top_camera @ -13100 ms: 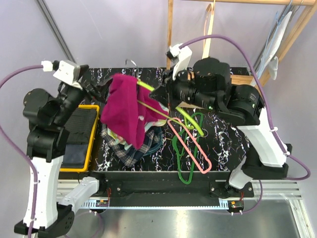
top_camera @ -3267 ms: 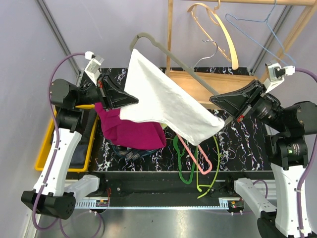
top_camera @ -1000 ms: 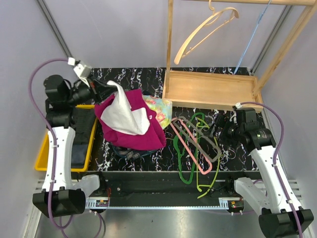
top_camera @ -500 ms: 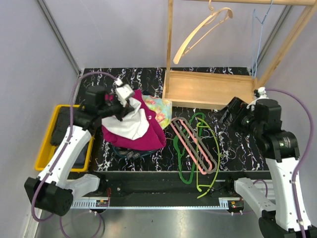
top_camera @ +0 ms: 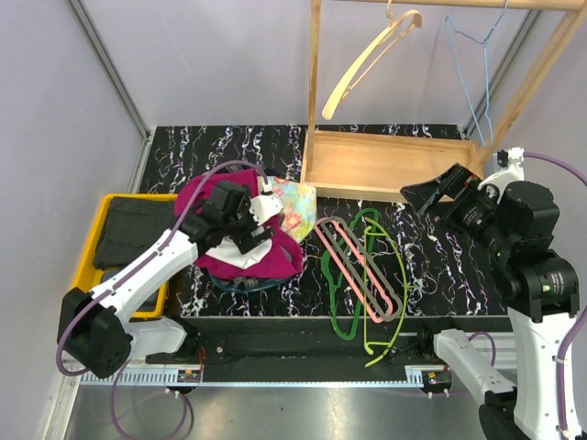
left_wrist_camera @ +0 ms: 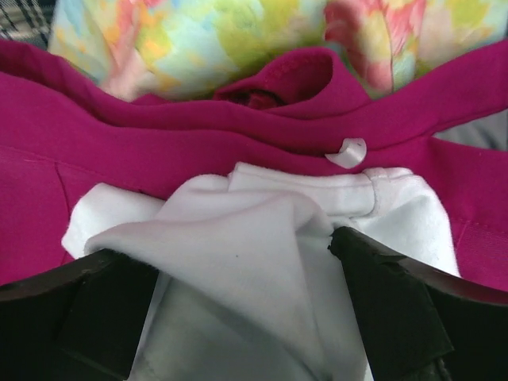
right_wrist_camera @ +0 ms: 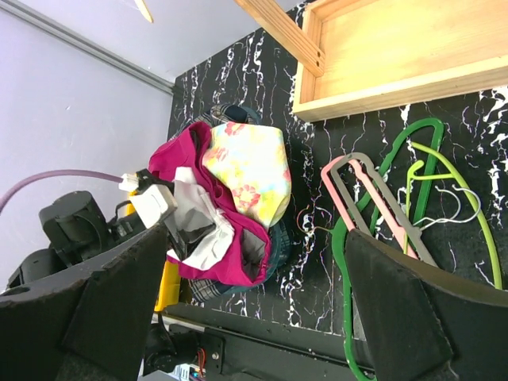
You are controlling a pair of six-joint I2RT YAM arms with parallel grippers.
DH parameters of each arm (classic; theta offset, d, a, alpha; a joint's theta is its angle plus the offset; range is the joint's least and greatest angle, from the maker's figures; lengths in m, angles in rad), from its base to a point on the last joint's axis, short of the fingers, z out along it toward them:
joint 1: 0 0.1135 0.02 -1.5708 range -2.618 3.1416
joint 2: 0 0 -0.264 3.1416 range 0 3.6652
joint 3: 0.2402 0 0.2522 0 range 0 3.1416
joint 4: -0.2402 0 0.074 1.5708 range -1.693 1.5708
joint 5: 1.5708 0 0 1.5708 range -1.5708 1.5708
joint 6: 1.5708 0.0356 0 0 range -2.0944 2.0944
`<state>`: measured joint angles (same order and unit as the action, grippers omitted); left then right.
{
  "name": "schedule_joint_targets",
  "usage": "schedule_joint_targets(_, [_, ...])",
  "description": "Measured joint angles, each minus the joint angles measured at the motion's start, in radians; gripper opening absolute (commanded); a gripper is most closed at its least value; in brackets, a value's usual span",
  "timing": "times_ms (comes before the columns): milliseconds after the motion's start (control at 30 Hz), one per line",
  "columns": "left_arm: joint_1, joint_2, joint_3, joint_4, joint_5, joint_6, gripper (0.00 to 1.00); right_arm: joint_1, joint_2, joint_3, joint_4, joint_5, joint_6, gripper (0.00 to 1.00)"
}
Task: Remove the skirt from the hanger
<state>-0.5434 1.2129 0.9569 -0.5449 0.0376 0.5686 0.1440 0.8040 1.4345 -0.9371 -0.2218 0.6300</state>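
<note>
Left gripper (left_wrist_camera: pixel 246 262), jaws wide, straddles white cloth (left_wrist_camera: pixel 238 222) on magenta garment (left_wrist_camera: pixel 159 147) over navy plaid skirt (top_camera: pixel 240 282); right gripper (top_camera: pixel 431 192), fully spread, empty, aloft.

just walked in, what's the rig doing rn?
The left gripper is down on the clothes pile, jaws open around a white garment lying on the magenta garment. The right gripper is raised over the right side of the table, open and empty. The plaid skirt shows at the pile's near and far edges. The dark green hanger lies bare on the table.
</note>
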Motion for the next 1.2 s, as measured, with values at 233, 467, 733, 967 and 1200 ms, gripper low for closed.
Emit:
schedule_joint_targets(233, [-0.006, -0.027, -0.167, 0.078, -0.005, -0.003, 0.99, 0.0, 0.022, 0.064, 0.0, 0.0, 0.0, 1.0])
schedule_joint_targets(467, [-0.014, -0.075, -0.202, 0.045, 0.052, -0.013, 0.99, 0.0, 0.016, 0.101, 0.005, -0.001, 0.0, 0.99])
schedule_joint_targets(733, [-0.015, -0.052, 0.182, -0.266, 0.048, -0.059, 0.99, 0.0, 0.014, 0.078, 0.014, -0.003, -0.008, 1.0])
schedule_joint_targets(967, [-0.016, -0.055, 0.649, -0.394, 0.01, -0.115, 0.99, 0.0, -0.029, -0.053, 0.045, 0.005, -0.05, 1.0])
schedule_joint_targets(1200, [-0.016, -0.13, 0.809, -0.502, -0.136, -0.266, 0.99, 0.0, -0.011, -0.081, 0.018, 0.002, -0.111, 1.0])
